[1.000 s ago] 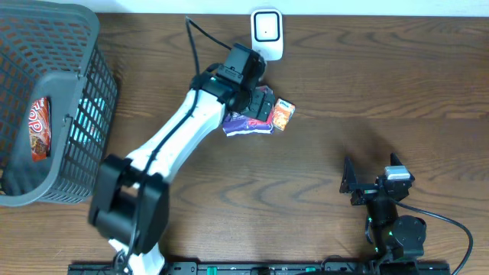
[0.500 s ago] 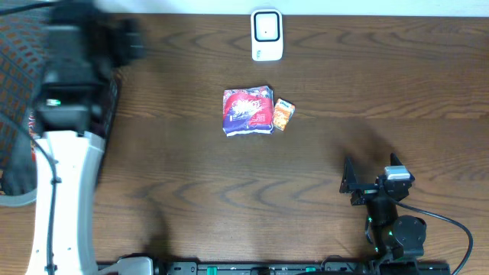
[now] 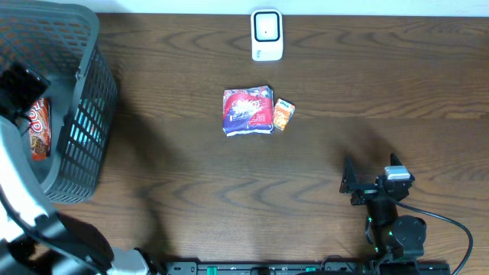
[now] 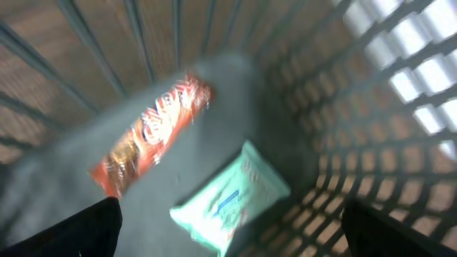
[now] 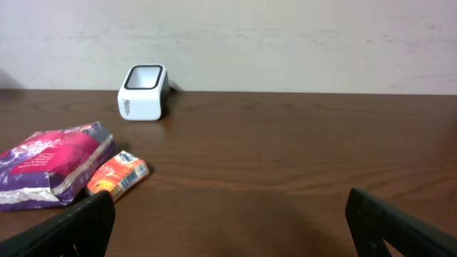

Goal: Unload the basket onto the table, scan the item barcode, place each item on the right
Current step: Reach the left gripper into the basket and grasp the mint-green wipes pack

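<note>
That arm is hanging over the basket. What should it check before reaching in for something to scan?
1. The left pincer open and empty: ok, its jaws stand wide with nothing between them.
2. Something to pick in the basket: ok, a red snack wrapper and a mint-green packet lie on its floor.
3. A barcode facing up on either: cannot tell, the picture is blurred.
4. The scanner unblocked: ok, the purple bag and small orange box lie apart from it.
5. The right pincer out of the way: ok, open and parked near the front edge of the table.
</note>
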Action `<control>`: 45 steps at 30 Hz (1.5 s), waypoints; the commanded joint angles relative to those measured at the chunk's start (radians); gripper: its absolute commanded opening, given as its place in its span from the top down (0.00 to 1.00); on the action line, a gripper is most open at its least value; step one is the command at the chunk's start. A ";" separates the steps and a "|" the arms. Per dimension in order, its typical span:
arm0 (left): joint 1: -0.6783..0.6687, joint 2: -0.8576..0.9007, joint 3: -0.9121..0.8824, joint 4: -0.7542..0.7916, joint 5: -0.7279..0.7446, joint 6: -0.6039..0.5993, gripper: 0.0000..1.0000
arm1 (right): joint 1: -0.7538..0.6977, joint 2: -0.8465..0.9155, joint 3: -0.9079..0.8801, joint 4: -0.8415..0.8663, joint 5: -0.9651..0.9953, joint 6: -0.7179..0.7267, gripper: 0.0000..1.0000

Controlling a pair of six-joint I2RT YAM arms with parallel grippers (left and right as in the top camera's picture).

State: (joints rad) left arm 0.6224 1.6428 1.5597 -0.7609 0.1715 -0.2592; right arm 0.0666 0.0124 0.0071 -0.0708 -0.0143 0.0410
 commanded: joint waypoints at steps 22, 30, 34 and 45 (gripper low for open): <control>-0.066 0.447 -0.040 -0.050 0.157 0.378 0.23 | -0.007 -0.004 -0.001 -0.005 -0.003 0.006 0.01; -0.107 0.446 -0.028 -0.056 0.023 0.365 0.79 | -0.007 -0.004 -0.001 -0.005 -0.003 0.006 0.01; -0.093 0.386 0.025 -0.090 -0.080 0.271 0.92 | -0.007 -0.004 -0.001 -0.005 -0.003 0.006 0.01; -0.085 -0.077 0.174 0.055 -0.047 -0.023 0.92 | -0.007 -0.004 -0.001 -0.005 -0.003 0.006 0.01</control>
State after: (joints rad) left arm 0.5457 1.7245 1.6920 -0.7410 0.1135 -0.1532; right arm 0.0666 0.0124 0.0071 -0.0715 -0.0147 0.0410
